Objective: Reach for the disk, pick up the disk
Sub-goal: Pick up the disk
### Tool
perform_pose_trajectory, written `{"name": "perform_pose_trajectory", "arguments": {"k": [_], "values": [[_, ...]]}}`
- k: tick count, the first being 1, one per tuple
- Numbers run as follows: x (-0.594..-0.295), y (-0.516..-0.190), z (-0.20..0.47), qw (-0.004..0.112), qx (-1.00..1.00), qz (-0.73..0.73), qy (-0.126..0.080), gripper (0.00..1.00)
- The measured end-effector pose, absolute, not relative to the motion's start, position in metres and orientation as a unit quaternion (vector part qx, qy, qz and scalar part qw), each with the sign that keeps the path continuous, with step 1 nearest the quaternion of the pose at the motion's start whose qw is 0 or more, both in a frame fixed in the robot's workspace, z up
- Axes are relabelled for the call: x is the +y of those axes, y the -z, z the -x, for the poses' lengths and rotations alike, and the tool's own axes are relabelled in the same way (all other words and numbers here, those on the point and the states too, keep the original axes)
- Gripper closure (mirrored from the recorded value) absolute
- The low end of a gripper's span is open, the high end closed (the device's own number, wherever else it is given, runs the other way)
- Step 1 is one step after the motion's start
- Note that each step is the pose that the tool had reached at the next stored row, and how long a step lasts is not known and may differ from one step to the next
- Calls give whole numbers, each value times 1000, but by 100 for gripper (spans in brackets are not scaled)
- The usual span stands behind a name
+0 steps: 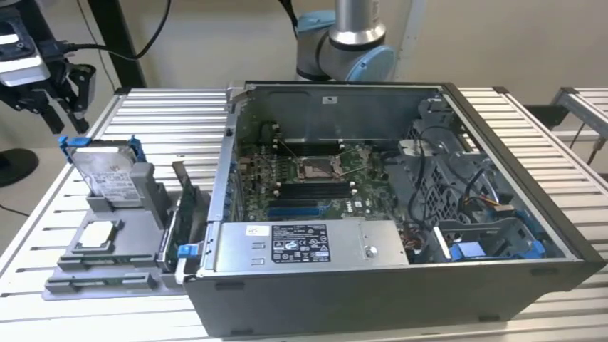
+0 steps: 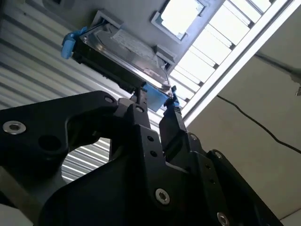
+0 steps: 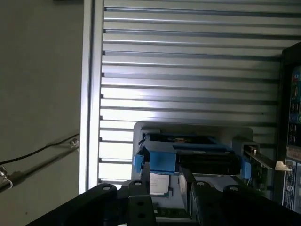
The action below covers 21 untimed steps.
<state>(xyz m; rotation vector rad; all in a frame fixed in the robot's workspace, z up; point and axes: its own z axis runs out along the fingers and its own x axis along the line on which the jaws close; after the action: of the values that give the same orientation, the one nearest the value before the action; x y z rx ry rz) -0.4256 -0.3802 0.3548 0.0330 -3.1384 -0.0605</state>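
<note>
Open and empty: gripper [image 1: 65,117] hanging above the disk [image 1: 107,169], a little toward the exterior view's left of it, black fingers [image 2: 142,123] spread with a clear gap and touching nothing.

Standing on edge in a grey holder [image 1: 133,214] on the slatted desk [image 1: 161,107], just beside the open computer case [image 1: 399,285]: that disk, top edge free and facing up at the gripper.

Judged from here, best to centre over the top edge first, then come straight down with one finger on each broad face. Bite on the flat metal body, probably, not on the blue carrier [image 2: 69,43], whose thin plastic ends look springy. Keep the wrist square to the slot so nothing binds on the holder's walls. Close low enough for a firm grip, and steer clear of the square chip [image 1: 98,235] lying flat in the next recess.

Smooth silver-grey metal with a glossy white label; bright blue plastic at the rim. Matte, blocky moulded holder. Ribbed, reflective aluminium slats underneath. Hard black fingers, narrow and straight.
</note>
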Motion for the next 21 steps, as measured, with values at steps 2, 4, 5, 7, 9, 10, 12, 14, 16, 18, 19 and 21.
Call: {"name": "perform_pose_trajectory", "arguments": {"k": [2, 4, 5, 7, 9, 10, 12, 14, 16, 18, 19, 21], "values": [[-380, -355, 426, 1, -1000, -11, 19, 100], [-380, -355, 426, 1, -1000, -11, 19, 100], [-380, -355, 426, 1, -1000, -11, 19, 100], [-380, -355, 426, 1, -1000, -11, 19, 100], [-380, -355, 426, 1, -1000, -11, 19, 100], [-380, -355, 426, 1, -1000, -12, 19, 100], [-380, -355, 426, 2, -999, -26, 19, 100], [-380, -355, 426, 2, -999, -44, 19, 100], [-380, -355, 426, 2, -998, -62, 19, 100], [-380, -355, 426, 3, -997, -80, 19, 100], [-380, -355, 426, 3, -996, -89, 19, 100], [-380, -355, 426, 3, -994, -107, 19, 100]]}}
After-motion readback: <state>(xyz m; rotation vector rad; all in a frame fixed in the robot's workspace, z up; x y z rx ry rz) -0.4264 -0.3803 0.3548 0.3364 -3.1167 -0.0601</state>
